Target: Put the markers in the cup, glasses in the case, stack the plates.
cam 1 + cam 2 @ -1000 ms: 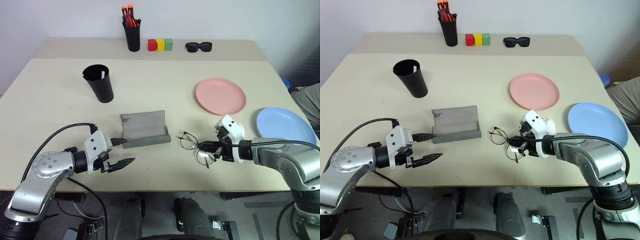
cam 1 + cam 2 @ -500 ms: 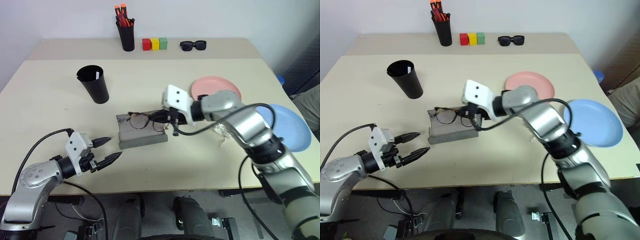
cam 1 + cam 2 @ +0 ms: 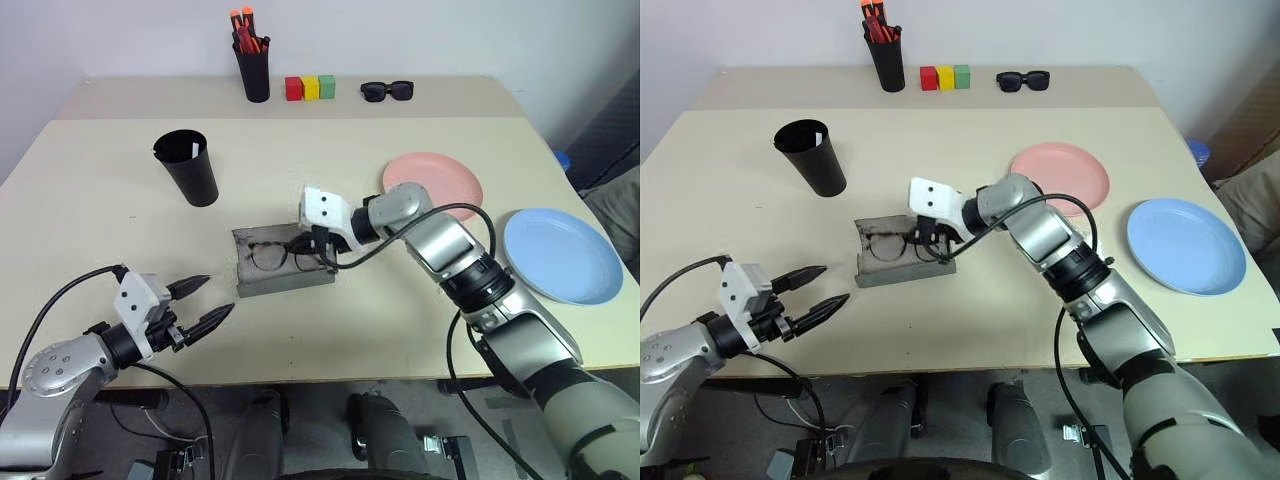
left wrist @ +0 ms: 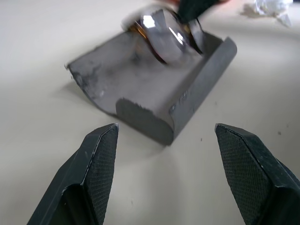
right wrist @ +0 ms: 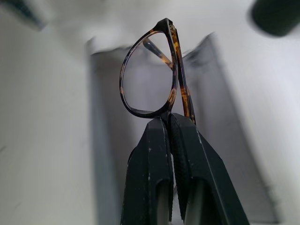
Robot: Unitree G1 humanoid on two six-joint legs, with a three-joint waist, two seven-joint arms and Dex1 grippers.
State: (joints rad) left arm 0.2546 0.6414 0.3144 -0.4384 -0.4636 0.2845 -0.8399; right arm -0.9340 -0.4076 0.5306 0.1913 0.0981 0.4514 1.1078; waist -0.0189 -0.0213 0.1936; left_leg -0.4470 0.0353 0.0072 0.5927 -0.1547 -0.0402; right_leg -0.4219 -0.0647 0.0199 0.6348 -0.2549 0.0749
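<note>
Glasses point(image 3: 272, 256) are held pinched in the right gripper point(image 3: 318, 246) over the open grey case point(image 3: 283, 281) — the left gripper point(image 3: 200, 305) is spread empty.

Evenly, softly lit; faint shadows under the grey hinged spectacle case point(image 4: 154, 101); blurred backgrounds in wrist views.

Both head eyes look down over the whole table point(image 3: 420, 330) from above its near edge. Each wrist camera peers close along its fingers, and both share the case point(image 4: 154, 98).
</note>
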